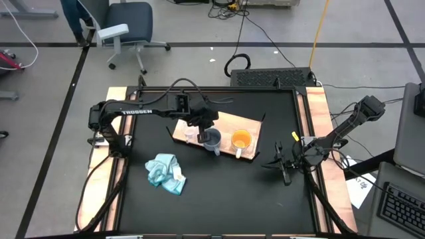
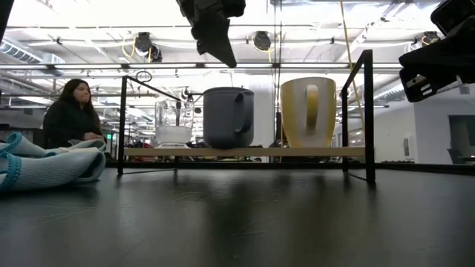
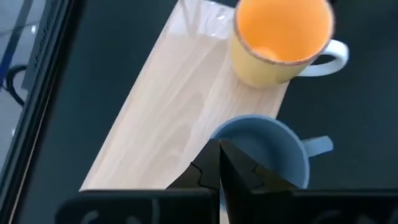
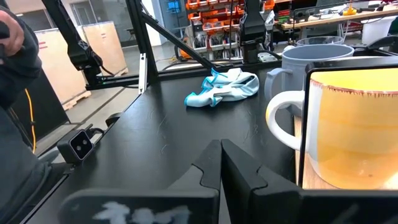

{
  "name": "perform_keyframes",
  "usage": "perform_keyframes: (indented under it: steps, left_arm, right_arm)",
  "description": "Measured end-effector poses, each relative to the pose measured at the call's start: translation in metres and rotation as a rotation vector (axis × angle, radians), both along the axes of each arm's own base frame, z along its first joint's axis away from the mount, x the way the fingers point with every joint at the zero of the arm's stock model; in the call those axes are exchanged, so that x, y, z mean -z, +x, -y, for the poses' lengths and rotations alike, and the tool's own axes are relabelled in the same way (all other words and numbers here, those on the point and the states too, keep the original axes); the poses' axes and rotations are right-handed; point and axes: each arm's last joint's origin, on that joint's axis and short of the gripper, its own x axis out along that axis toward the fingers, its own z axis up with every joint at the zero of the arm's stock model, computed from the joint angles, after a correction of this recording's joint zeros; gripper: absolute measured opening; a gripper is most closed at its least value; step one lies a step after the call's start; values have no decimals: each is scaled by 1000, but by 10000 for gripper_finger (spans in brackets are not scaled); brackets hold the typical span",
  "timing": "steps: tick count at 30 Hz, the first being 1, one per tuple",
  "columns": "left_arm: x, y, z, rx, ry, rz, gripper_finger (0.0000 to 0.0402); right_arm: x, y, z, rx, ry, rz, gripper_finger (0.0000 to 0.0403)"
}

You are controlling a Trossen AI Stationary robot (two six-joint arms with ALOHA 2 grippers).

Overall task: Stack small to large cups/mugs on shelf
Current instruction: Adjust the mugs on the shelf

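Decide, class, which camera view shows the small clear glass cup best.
The low view: the small clear glass cup stands in full profile on the light wooden shelf. The high view shows it tiny beside the left arm; the left wrist view doesn't show it, and the right one shows only its rim.

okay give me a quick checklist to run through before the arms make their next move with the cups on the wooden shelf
1. All three on the shelf: ok; glass cup, grey-blue mug, orange mug.
2. Row runs small to large: ok.
3. All upright: ok.
4. Left gripper empty: ok, shut, above the grey-blue mug.
5. Right gripper out of the way: ok, shut, off the shelf's orange-mug end.
6. Blue cloth off the shelf: ok.
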Motion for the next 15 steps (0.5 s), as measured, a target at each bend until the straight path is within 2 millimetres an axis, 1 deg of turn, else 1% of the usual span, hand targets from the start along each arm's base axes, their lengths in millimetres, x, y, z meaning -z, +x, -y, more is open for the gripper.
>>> perform_keyframes:
  steps: [3, 5, 9, 12, 15]
  left_arm:
    - [11, 3, -5, -19, -36, -56, 5]
    - [27, 5, -7, -16, -55, -142, 8]
    - [47, 14, -8, 7, -50, -210, 9]
    - [55, 19, -8, 32, -38, -227, 10]
    - [57, 19, -10, 32, -33, -231, 10]
  right_arm:
    - [0, 0, 0, 0, -1, 0, 0]
    - [0, 0, 0, -1, -2, 0, 0]
    - [0, 0, 0, 0, -4, -3, 0]
    - [0, 0, 0, 0, -3, -3, 0]
    - [1, 0, 0, 0, -5, -6, 0]
